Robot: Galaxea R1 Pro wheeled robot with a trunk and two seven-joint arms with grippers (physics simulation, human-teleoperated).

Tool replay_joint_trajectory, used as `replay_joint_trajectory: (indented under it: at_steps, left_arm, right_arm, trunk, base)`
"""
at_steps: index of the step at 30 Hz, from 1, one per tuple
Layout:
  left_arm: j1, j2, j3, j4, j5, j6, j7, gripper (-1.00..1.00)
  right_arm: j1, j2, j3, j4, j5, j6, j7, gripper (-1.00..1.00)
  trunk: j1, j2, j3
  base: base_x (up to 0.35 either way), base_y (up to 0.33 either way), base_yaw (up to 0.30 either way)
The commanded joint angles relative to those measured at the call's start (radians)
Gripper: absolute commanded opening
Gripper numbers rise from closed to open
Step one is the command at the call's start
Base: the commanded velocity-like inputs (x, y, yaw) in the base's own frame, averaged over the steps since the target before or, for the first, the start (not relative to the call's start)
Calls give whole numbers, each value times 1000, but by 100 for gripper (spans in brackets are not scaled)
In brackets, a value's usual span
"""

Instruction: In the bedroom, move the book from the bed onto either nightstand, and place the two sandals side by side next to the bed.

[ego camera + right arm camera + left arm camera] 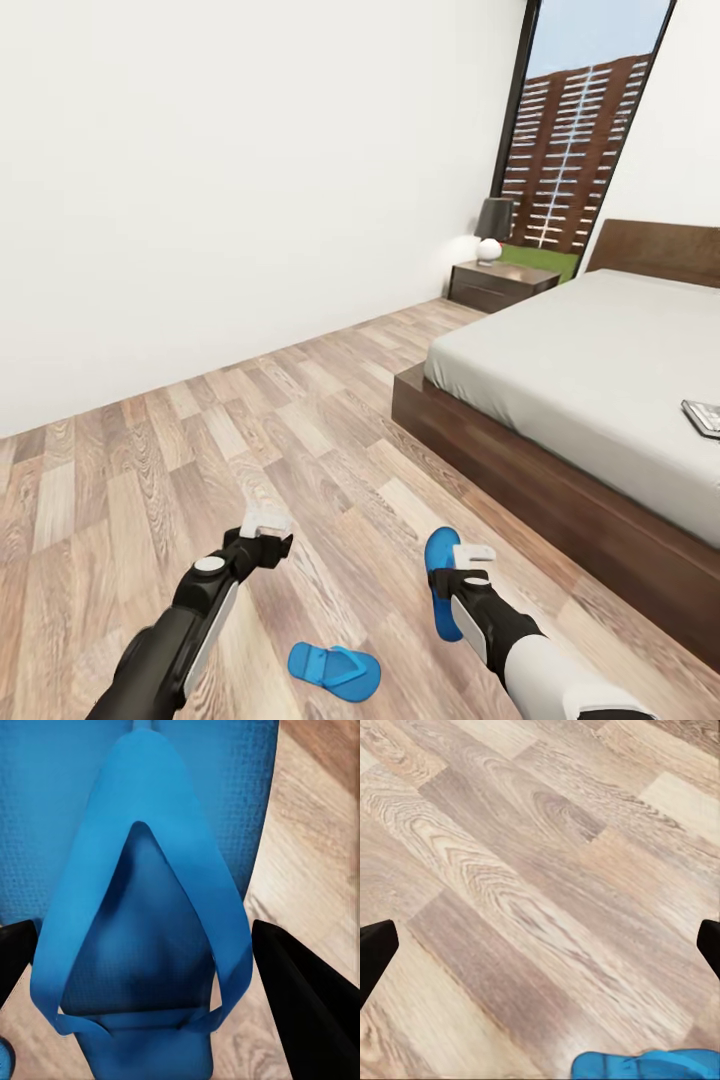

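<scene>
One bright blue sandal (439, 560) is held up off the wood floor near the bed's foot corner. My right gripper (473, 553) is holding it. In the right wrist view the gripper (146, 934) is closed, its black fingers (307, 1005) gripping the thong strap of the sandal (142, 870). The second sandal (335, 669) lies on the floor between my arms, and its edge (645, 1066) shows in the left wrist view. My left gripper (265, 522) hovers open over bare planks (547, 937). The book (703, 416) rests on the bed (590, 380). A nightstand (500, 284) stands by the headboard.
A lamp (492, 230) with a dark shade sits on the nightstand. Behind it a tall dark-framed window (580, 140) looks onto a slatted fence and grass. A white wall (230, 180) runs along the left, with a wide strip of plank floor (250, 430) between it and the bed.
</scene>
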Motion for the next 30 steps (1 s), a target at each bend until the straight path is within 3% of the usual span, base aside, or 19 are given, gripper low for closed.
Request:
replay_joint_trajectory:
  at_steps: [1,6,18,30]
  left_arm:
    - [-1,0,0,50,0,-19,-3,100]
    - [-1,-1,3,121,4,-59,-3,100]
    - [-1,0,5,168,0,-150,-6,100]
    - [-1,-1,6,300,4,-235,-6,100]
  right_arm:
    - [0,0,-1,-3,0,5,-5,-100]
    - [2,0,-1,-5,0,4,-9,-100]
    - [3,-1,-1,-7,-1,3,-12,-100]
    - [24,-11,-2,-6,-2,-29,-13,-100]
  trunk:
    - [-1,0,3]
    - [-3,1,22]
    - [-8,4,69]
    - [-14,7,115]
  base:
    - [0,0,0]
    - [0,0,0]
    - [0,0,0]
    - [0,0,0]
